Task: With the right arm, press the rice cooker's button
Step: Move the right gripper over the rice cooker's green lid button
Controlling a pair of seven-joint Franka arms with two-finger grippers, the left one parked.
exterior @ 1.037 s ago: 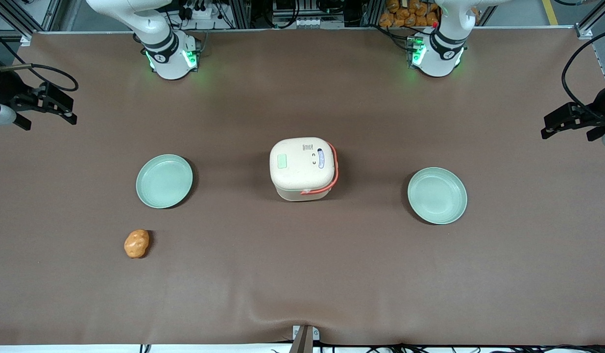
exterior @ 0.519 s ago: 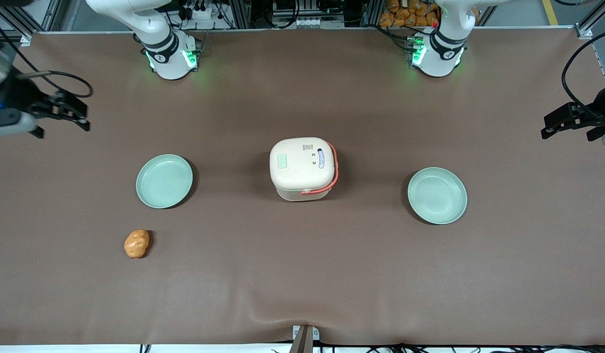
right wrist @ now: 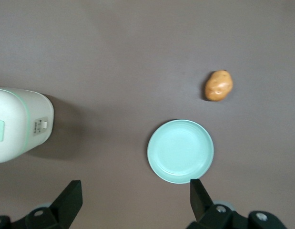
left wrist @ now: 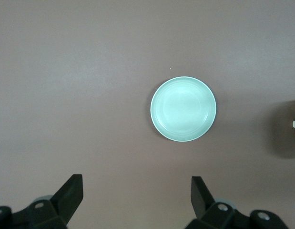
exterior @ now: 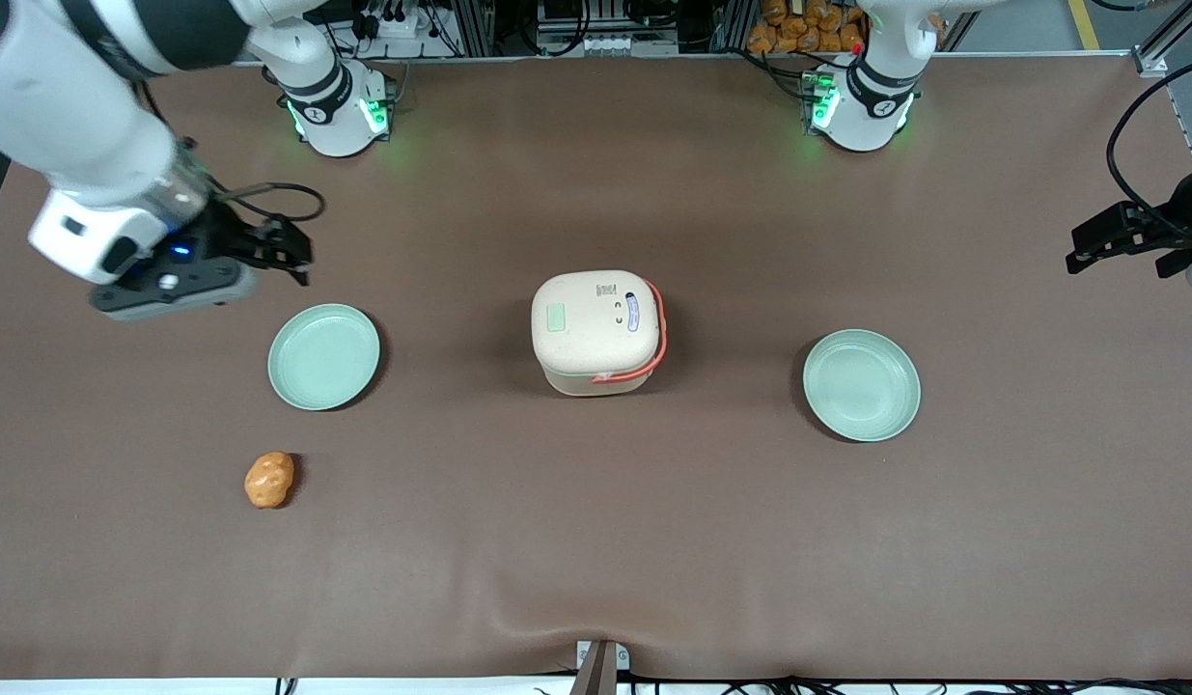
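Right arm [exterior: 84,125] high over the desk [exterior: 596,541], tool [exterior: 291,253] released and carrying nothing.
Rice cooker [exterior: 596,331] sits mid-desk, button [exterior: 556,318] at 9 o'clock on its lid; tool hangs at 12 o'clock of a green plate [exterior: 323,356], well apart from the cooker.

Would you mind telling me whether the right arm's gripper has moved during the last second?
Yes. The gripper, fingers open, has travelled inward from the table's edge toward the rice cooker, now farther from the front camera than the nearby plate.

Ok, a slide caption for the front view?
Open black tool above brown table, farther than pale green plate, short of cream rice cooker.
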